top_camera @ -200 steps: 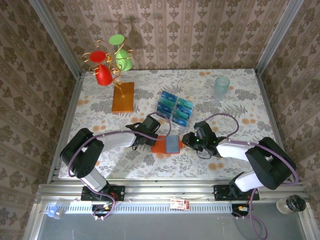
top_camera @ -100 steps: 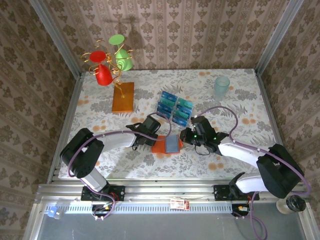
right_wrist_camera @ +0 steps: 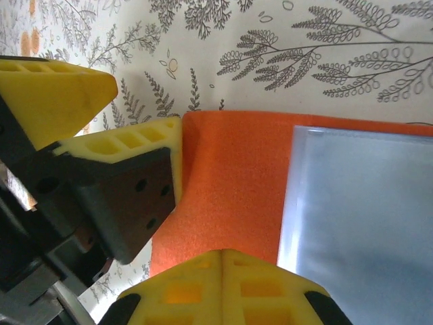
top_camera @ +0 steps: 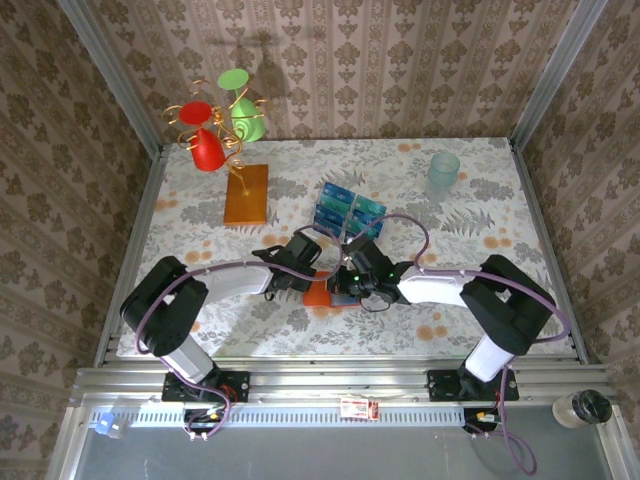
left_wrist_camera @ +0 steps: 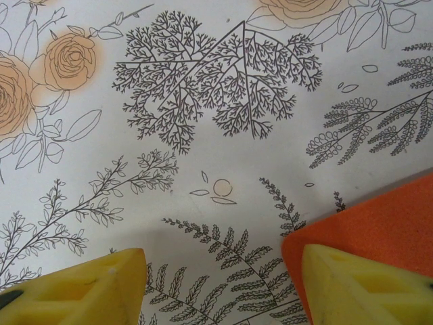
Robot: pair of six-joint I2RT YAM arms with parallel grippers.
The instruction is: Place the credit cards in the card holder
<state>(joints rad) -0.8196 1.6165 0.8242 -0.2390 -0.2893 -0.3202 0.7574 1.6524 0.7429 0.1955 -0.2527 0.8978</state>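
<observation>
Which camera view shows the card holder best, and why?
The right wrist view: the holder lies close below the camera, with its orange surface and pale panel plain to see. The left wrist view catches one orange corner. In the top view the holder is small and partly covered.

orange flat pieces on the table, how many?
2: the card holder, centre, partly under the right arm; the board, far left. Anything else under the arms would be hidden.

A robot lab's mock-home booth: wallpaper panels (top_camera: 400, 70), aluminium frame (top_camera: 330, 382), floral-clothed table (top_camera: 480, 205).
</observation>
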